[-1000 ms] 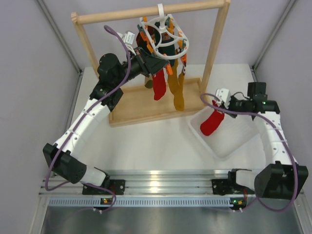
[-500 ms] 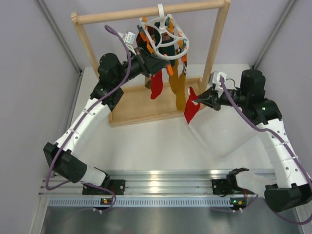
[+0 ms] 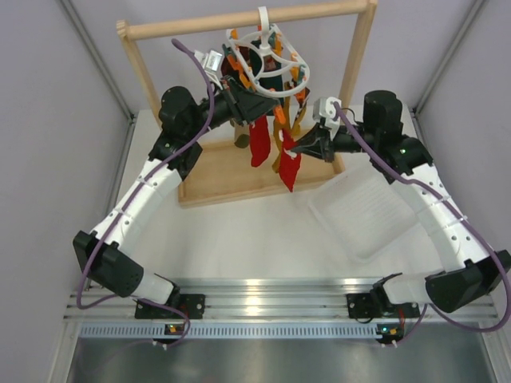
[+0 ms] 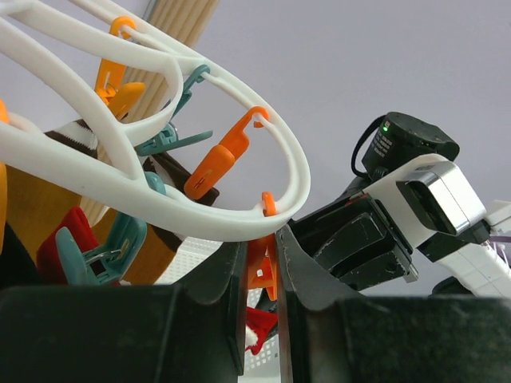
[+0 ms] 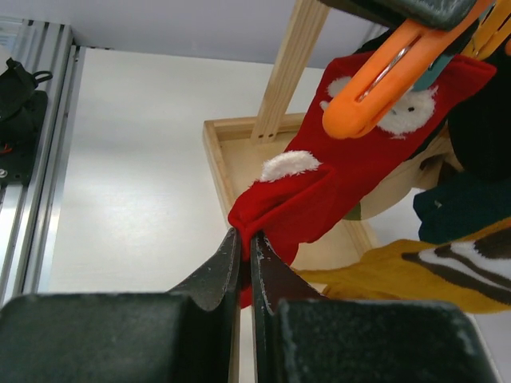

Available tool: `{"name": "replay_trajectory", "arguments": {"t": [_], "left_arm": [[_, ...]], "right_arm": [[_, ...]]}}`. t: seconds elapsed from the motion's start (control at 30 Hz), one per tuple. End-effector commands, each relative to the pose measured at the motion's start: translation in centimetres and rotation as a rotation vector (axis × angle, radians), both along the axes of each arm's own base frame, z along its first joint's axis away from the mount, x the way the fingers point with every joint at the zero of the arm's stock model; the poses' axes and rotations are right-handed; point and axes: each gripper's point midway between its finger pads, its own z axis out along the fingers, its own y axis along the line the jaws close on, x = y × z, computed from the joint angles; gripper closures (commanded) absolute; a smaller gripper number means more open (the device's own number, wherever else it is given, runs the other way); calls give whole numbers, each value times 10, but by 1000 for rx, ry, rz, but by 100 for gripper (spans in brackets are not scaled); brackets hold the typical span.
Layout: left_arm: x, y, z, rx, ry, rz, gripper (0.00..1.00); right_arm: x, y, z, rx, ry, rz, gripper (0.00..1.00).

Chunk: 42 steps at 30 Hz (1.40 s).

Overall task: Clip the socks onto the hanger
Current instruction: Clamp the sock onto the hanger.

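The white ring hanger hangs by its hook from the wooden rack's top bar. My left gripper is just under the ring, shut on an orange clip that dangles from the ring. One red sock hangs below the ring. My right gripper is shut on the cuff fold of a second red sock, white patch up, held right beneath the orange clip. In the right wrist view the gripper pinches the sock tightly.
The wooden rack frame stands on a wooden base tray. A white mesh bin sits at the right. Mustard-yellow socks and a striped sock also hang from the ring, crowded with orange and teal clips.
My right arm lifted the red sock out of the white bin and carried it left and up to the hanger. The left gripper stayed on the clip; the ring tilted slightly.
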Motion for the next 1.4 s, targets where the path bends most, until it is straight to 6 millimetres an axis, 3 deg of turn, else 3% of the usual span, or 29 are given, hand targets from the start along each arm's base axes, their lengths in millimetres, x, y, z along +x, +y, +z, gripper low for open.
{"name": "replay_trajectory", "arguments": {"t": [0.0, 0.27, 0.53, 0.57, 0.6, 0.63, 1.1, 1.37], "left_arm": [[-14, -1, 16, -27, -80, -58, 100], [-15, -3, 11, -22, -75, -90, 100], [-1, 4, 11, -21, -38, 6, 100], [0, 6, 12, -25, -37, 16, 100], [0, 7, 12, -27, -36, 23, 100], [2, 9, 14, -32, -35, 39, 100], [8, 11, 15, -56, -3, 70, 100], [13, 13, 16, -70, 16, 92, 100]], "right_arm": [[-6, 11, 40, 52, -123, 54, 100], [-5, 21, 45, 57, -134, 73, 100], [23, 13, 59, 201, -1, -183, 100], [25, 13, 49, 213, 33, -206, 100], [27, 11, 63, 268, -4, -224, 100], [23, 7, 71, 313, 13, -247, 100], [18, 12, 83, 465, 67, -273, 100], [8, 14, 79, 455, 58, -239, 100]]}}
